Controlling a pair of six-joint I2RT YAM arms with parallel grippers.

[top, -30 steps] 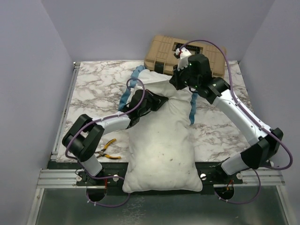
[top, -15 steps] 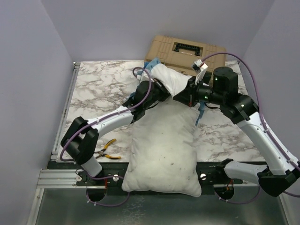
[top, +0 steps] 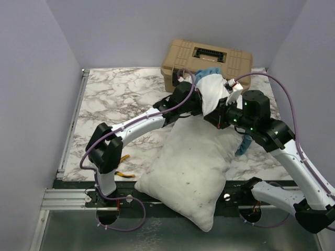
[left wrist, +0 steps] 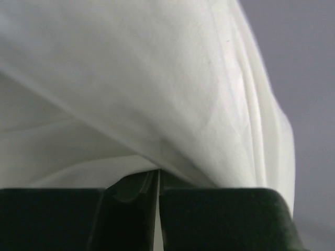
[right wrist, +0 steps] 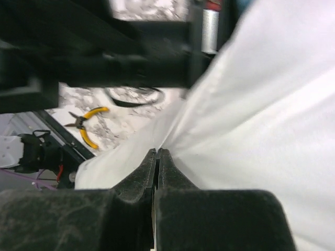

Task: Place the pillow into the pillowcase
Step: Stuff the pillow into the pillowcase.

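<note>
With the left pincer and right pincer clamped on the pillowcase bunched near the desk's far edge, the pillow, overhanging the near edge, could be slid out if the cloth is lifted unevenly.

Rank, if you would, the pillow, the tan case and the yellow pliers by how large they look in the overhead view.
Largest to smallest:
1. pillow
2. tan case
3. pliers
The differences are plain, whatever their nearness to the camera.

The left arm and right arm are white-linked, black-jointed, trailing purple cables.
</note>
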